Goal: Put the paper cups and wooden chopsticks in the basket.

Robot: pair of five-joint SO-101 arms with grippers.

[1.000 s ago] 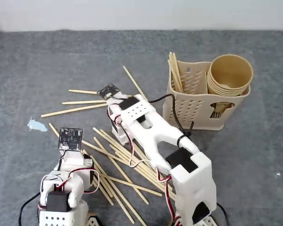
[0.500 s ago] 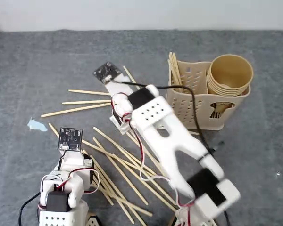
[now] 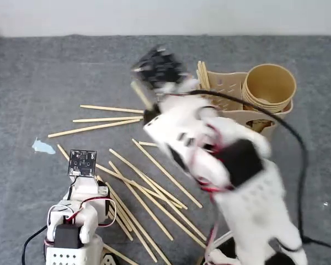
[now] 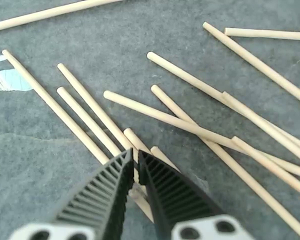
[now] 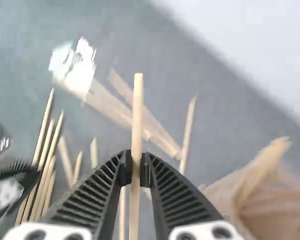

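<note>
Left wrist view: left gripper (image 4: 135,159) pinched closed, nothing seen between the jaws, low over loose chopsticks (image 4: 180,122) on the grey felt mat (image 4: 35,150). Farther out, right gripper (image 5: 135,162) clamps one chopstick (image 5: 137,110) near the slotted plastic basket (image 3: 227,84), with paper cups (image 3: 270,83) nested inside. Sticks are round smooth wood, probably light and stiff — prone to pivot, so grip mid-shaft.

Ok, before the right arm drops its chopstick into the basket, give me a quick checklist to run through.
1. Right gripper shut on the chopstick: ok.
2. Chopstick over the basket: not ok, it hangs beside it.
3. Room in the basket's chopstick compartment: ok, only a few stored chopsticks stand in it.
4. Cups stacked in their own compartment: ok.
5. Left gripper shut, low over the loose chopsticks, away from the basket: ok.
</note>
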